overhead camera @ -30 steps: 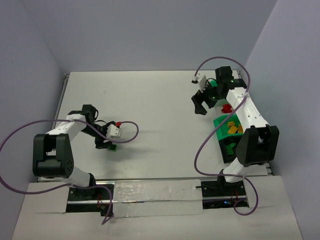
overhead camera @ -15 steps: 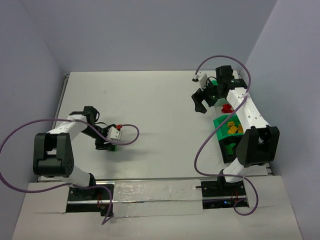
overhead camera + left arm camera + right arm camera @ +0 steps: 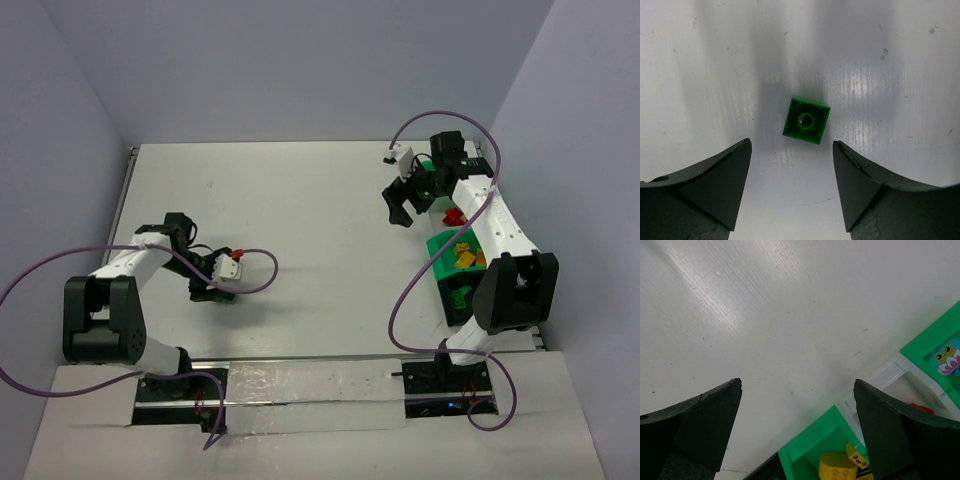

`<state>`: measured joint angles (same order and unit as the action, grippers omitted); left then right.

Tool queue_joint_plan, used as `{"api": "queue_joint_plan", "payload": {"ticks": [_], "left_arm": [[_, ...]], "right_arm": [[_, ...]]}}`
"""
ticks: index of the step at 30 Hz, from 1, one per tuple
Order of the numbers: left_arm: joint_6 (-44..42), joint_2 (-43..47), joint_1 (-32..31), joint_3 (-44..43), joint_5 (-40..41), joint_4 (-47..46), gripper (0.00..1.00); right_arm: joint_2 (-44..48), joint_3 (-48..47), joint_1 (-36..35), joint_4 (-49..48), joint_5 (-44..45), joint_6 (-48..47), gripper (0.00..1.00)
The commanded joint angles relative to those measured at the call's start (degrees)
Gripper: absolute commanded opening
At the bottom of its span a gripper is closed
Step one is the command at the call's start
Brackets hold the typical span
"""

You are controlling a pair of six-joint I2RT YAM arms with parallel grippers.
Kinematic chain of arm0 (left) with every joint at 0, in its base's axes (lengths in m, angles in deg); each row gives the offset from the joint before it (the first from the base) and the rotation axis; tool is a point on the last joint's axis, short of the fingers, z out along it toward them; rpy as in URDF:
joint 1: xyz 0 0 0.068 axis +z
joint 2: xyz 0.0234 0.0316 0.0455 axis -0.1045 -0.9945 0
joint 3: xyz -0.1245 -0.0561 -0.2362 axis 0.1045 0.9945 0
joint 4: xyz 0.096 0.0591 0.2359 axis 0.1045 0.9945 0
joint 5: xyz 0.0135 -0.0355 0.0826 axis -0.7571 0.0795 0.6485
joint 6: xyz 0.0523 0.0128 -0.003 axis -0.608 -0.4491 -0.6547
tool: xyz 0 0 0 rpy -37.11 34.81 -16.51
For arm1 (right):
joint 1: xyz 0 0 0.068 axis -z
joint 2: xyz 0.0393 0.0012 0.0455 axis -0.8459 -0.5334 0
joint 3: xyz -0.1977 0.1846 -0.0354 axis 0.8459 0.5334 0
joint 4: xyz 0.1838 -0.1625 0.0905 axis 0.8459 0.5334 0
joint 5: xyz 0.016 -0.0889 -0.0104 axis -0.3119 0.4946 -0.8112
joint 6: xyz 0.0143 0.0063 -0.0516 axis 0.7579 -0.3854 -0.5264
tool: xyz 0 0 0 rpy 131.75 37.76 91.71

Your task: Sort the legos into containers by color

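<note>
Left gripper: jaws stood apart, low over the table, holding nothing.
Green lego: lay hollow side up on the table, just ahead of the gap, touching neither finger.
Right gripper: jaws wide, empty, above bare table.
Containers: beside the right gripper; yellow legos in one.

Soft, even overhead light fills the top view. The white matte tabletop is bright, with only faint shadows under the arms, and the focus is crisp. In the left wrist view pale glare streaks the centre right and grey shadow bands cross the upper part. The small green square plastic brick is sharp, while the left gripper blurs in the lower corners. The right wrist view has a diagonal sheen at upper left, and the right gripper is soft-edged along the bottom.
</note>
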<state>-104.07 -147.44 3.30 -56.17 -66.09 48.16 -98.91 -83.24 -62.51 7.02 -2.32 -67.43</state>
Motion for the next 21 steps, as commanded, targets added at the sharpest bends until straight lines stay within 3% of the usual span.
{"api": "queue_joint_plan", "payload": {"ticks": [1,11,21], "left_arm": [[-1.7,2.0,-0.4,0.0,-2.9,2.5,0.77],[-2.3,0.4,-2.3,0.7,-2.7,-0.5,0.73],[-3.0,-2.6,-4.2,0.1,-2.0,-2.2,0.62]], "right_arm": [[0.4,-0.3,-0.6,-1.6,-0.8,0.2,1.0],[0.3,-0.4,-0.7,-1.3,-1.0,0.2,1.0],[1.0,0.3,-1.2,-1.4,-0.4,0.4,1.0]]}}
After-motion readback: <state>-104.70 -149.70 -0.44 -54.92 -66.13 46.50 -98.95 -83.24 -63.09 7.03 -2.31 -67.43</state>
